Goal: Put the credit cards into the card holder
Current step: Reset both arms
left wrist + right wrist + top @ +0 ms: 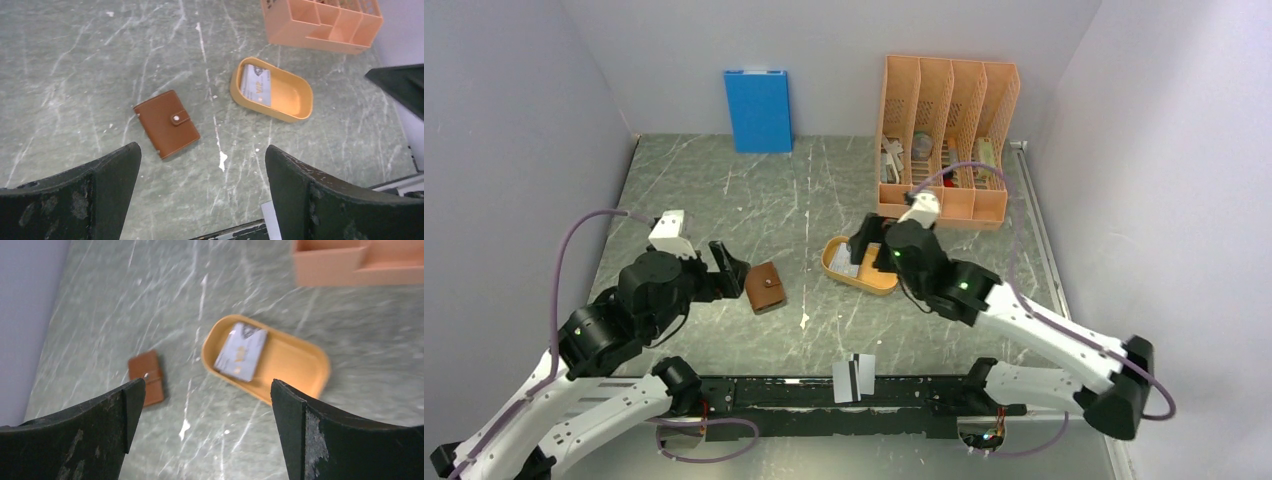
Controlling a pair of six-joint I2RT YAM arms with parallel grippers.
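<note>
The brown card holder [765, 287] lies shut on the table, snap button up; it also shows in the left wrist view [166, 123] and the right wrist view [146, 377]. A pale blue-grey credit card [256, 85] lies inside the orange oval tray [300, 112], and shows in the right wrist view [241, 351] too. A white card with a black stripe [854, 377] lies at the near edge. My left gripper [732, 268] is open and empty just left of the card holder. My right gripper [871, 245] is open and empty above the tray [876, 283].
A tall orange file rack [946, 135] with small items stands at the back right. A big upright blue box [758, 110] leans on the back wall. Grey walls close in the left, back and right sides. A black rail [774, 392] runs along the near edge.
</note>
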